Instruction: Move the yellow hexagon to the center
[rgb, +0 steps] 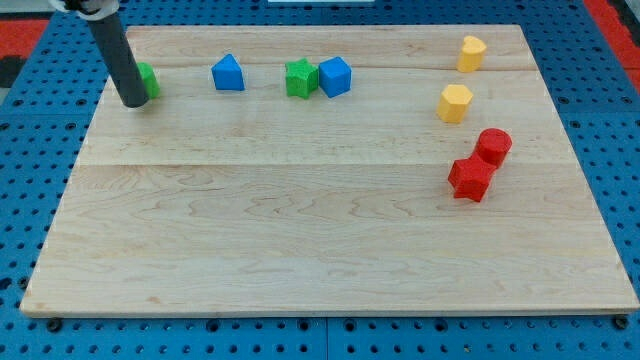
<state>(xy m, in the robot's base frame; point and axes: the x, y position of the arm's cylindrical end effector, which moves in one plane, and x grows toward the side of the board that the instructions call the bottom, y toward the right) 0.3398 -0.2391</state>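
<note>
The yellow hexagon lies on the wooden board at the view's upper right. A second yellow block, rounded at the top, sits above it near the board's top edge. My tip rests on the board at the view's upper left, far from the hexagon. It stands against the left side of a green block, which the rod partly hides.
A blue house-shaped block sits right of my tip. A green star block touches a blue hexagon-like block. A red cylinder and a red star-like block touch below the yellow hexagon.
</note>
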